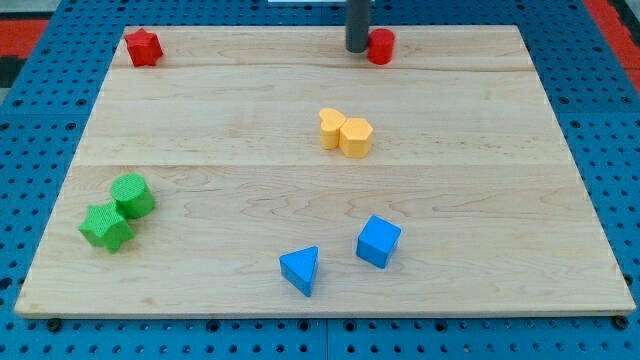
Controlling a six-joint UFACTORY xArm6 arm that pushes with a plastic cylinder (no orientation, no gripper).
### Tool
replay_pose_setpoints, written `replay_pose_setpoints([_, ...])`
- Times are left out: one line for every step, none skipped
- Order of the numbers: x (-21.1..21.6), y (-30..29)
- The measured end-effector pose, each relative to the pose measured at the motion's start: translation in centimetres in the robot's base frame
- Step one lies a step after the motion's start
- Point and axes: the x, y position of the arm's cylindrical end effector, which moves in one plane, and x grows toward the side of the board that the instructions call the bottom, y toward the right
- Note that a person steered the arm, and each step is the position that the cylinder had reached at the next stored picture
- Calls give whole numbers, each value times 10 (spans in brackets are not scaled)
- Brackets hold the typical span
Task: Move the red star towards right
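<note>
Sitting at the bench's [300, 290] top-left corner, the red star [143, 47] looked light, rigid and easy to slide; its left face was the place to push. My tip [357, 48], a bare end effector grasping nothing, stood well apart, touching the red cylinder [380, 46].

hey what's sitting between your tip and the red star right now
Nothing: in the camera view, only bare board lies between my tip, beside the red cylinder, and the red star at the view's top left.

Wooden board [480, 150] — red star [143, 47], red cylinder [381, 46], yellow pair [346, 132], green pair [118, 212], blue cube [378, 241], blue triangle [301, 270].
</note>
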Motion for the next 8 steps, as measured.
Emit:
replay_pose_setpoints([-1,9])
replay_pose_setpoints([-6,2])
replay_pose_setpoints([-5,45])
replay_pose_setpoints([3,12])
replay_pose_setpoints([5,-64])
replay_pose_setpoints([28,-152])
replay_pose_setpoints([51,-246])
replay_pose_setpoints([69,-350])
